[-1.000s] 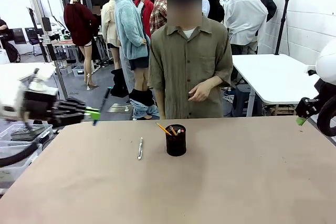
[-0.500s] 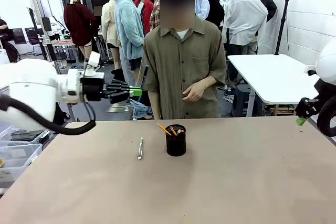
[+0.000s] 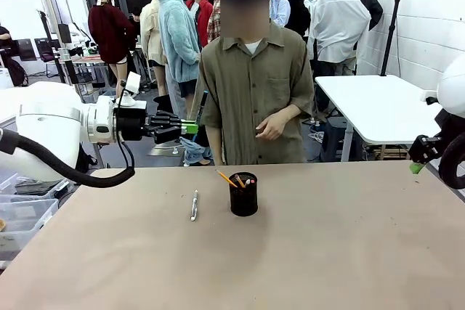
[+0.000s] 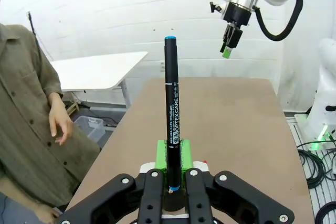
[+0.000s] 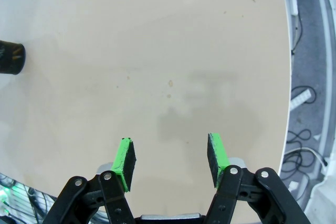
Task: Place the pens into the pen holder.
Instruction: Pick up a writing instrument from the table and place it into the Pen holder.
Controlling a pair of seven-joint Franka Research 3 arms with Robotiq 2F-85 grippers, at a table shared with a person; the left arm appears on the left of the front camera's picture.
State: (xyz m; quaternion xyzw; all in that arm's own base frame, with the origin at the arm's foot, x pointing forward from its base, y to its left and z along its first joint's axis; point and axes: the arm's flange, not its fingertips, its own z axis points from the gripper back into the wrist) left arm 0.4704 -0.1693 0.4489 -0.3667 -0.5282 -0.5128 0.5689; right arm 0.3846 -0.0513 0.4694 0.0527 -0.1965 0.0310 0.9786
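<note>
The black mesh pen holder [image 3: 243, 194] stands mid-table with an orange-yellow pencil [image 3: 226, 178] leaning out of it. A silver-white pen [image 3: 194, 205] lies on the table to its left. High above the table's left part, my left gripper [image 3: 190, 127] is shut on a dark pen [image 3: 202, 109]. In the left wrist view that black pen with blue ends [image 4: 171, 114] stands upright between the green pads [image 4: 163, 155]. My right gripper [image 5: 170, 163] is open and holds nothing, above the table's right part. The pen holder [image 5: 10, 57] lies far off at that view's left edge.
A person [image 3: 254, 99] stands at the far side of the brown table [image 3: 327, 252], just behind the holder, one hand [image 3: 270, 128] held at waist height. A white table [image 3: 378, 107] stands at the back right. Bins [image 3: 22, 212] sit left of the table.
The left arm has swung up and to the right with the dark pen in its grip, then nearly stopped. The right arm has not moved.
</note>
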